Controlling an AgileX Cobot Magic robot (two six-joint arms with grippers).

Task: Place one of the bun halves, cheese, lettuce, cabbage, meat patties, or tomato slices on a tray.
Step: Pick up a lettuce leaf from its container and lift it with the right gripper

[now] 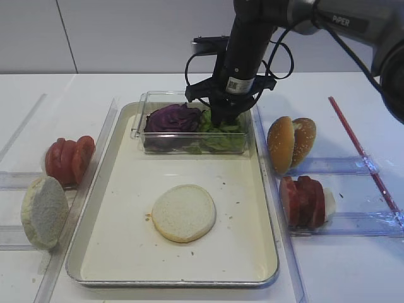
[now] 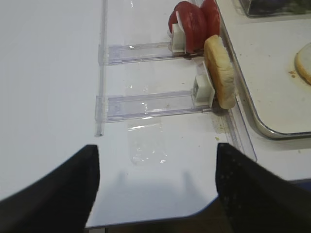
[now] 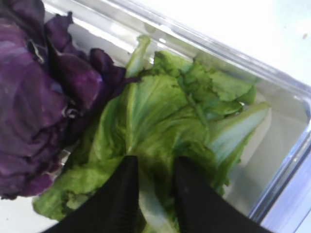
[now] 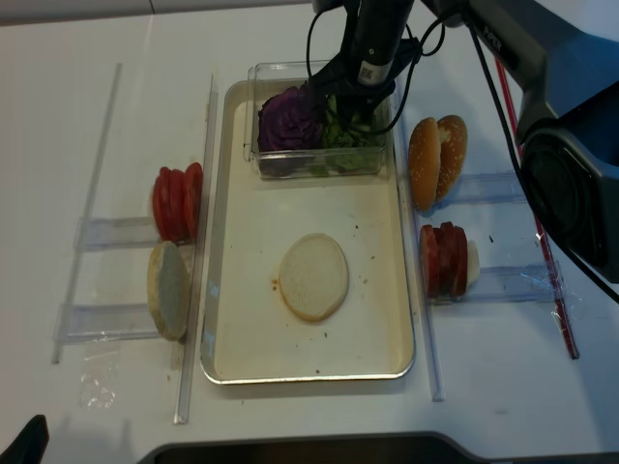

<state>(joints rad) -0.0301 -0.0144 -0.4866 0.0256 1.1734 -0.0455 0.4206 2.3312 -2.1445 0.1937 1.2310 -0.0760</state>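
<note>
The white worktop (image 1: pixel 328 271) fills the overhead view, and the tray (image 1: pixel 113 252) lies across its middle, with one bun half (image 1: pixel 184 213) flat on the tray floor at centre. A clear box (image 1: pixel 140 123) sits at the upper end of the tray, holding cabbage (image 1: pixel 172 118) on its left and lettuce (image 1: pixel 222 140) on its right. More bun halves stand on edge in clear racks, one at lower left (image 1: pixel 44 211) and a pair at right (image 1: pixel 291 142), with tomato slices at left (image 1: pixel 69 159) and more red slices in a rack at right (image 1: pixel 304 201). The right tool (image 3: pixel 156 194) reaches straight down into the lettuce side of the box; in the wrist view its two dark fingers (image 3: pixel 121 199) stand a narrow gap apart with a fold of leaf between them, so they look to be pinching the lettuce, though whether the grip is firm cannot be told. The left tool (image 2: pixel 155 189) hangs wide apart over bare worktop at lower left, holding nothing. To do the step well, the right tool should probably pinch near the pale rib, rise straight to clear the box wall without dragging cabbage along, then lay the leaf on the bun half.
</note>
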